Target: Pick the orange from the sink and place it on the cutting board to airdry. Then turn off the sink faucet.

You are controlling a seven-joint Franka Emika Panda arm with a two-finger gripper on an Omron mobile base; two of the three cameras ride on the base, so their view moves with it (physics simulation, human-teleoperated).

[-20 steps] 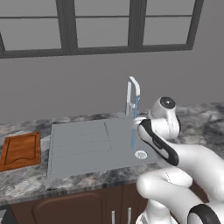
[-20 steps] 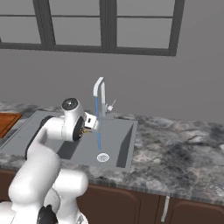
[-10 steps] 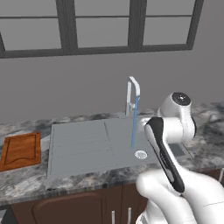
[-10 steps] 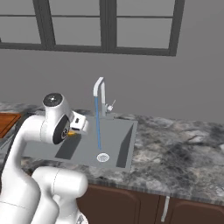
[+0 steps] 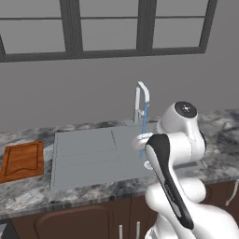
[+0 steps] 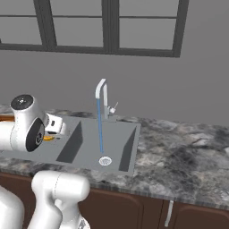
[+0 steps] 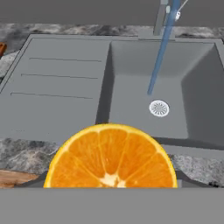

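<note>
Orange [image 7: 111, 157] flesh, cut face toward the camera, sits lowest in the hand view, held up above the near rim of the sink [image 7: 61, 83]; the fingers show at both sides of the fruit, clamping it. In the right base view the gripper [image 6: 54, 126] hangs over the drainboard side with a sliver of orange beneath it. Beyond, the basin holds only its round silver drain [image 7: 159, 108], struck by a blue stream from the sink faucet [image 5: 141, 100]. Farther left on the marbled surface [image 5: 28, 193] lies the cutting board [image 5: 22, 160], bare.
</note>
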